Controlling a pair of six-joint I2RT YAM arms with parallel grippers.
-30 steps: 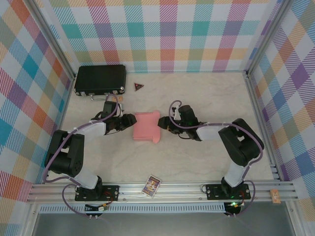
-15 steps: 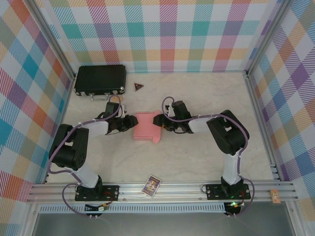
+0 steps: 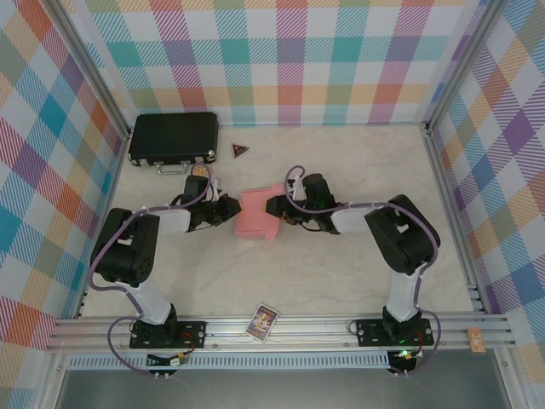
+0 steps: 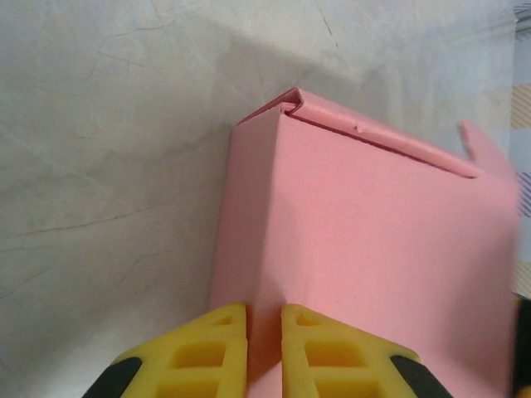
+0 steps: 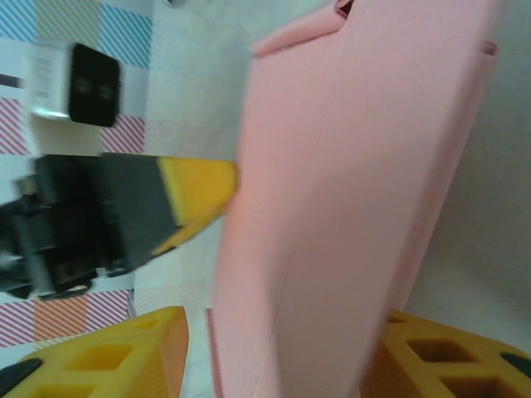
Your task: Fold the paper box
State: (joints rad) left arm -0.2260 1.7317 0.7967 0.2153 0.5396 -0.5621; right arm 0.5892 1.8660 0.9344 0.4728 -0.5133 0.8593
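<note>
Box position, top view: on the table, directly between the two tools. The left gripper meets its left edge and the right gripper meets its right edge. The box is already a flattened rectangular body, and one flap juts out at the near corner on the right gripper's side.

Left wrist view: the fingers stand almost together, with a hairline gap. A long edge of the box runs straight into that gap, so the grip is judged a pinch on the card edge. At the end farthest from the fingers, a seam lip stands slightly raised rather than seated.

Right wrist view: the jaws stand wide and straddle the box. One finger lies against the card. The other is just beside it with a sliver of gap, so nothing is clamped. The opposite tool's yellow tip touches the box's far side, ahead of these fingers.

Step in hand, as judged: steadying the body from both sides before closing the loose flap. The next move calls for a firm hold on one side while the other tool pushes the flap in. Excess squeeze may buckle the thin card.

Surroundings:
- The case and a small dark triangle lie beyond the left gripper, well apart from it.
- The card lies on the near side of both tools.
- None of these obstructs the work.
</note>
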